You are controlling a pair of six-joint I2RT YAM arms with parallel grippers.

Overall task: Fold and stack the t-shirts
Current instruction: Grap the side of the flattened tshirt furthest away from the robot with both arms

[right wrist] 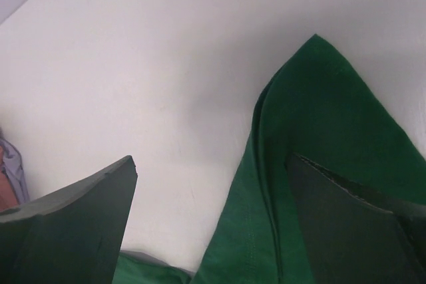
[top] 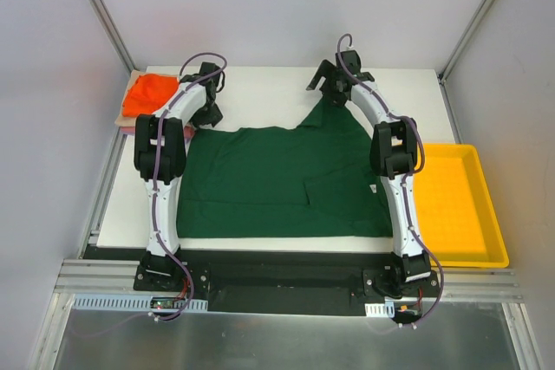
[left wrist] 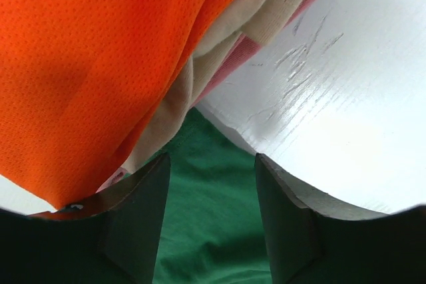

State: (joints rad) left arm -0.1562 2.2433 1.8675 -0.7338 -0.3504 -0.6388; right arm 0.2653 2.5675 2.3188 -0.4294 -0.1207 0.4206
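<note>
Orange-topped folded stack (top: 149, 95) done; the dark green t-shirt (top: 277, 184) beside it lies unfolded. Left gripper (left wrist: 212, 164) jaws stand part-open over its edge. Right gripper (right wrist: 212, 161) jaws stand wide, gripping nothing.

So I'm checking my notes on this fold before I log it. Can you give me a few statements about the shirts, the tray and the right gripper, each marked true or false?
1. The green shirt lies spread on the table. True.
2. The orange shirt lies under the other folded shirts. False: it is on top, with a tan shirt and a pink shirt under it.
3. The orange shirt sits in the tray. False: it is at the table's far left corner, and the tray is on the right.
4. The right gripper is open. True.
</note>
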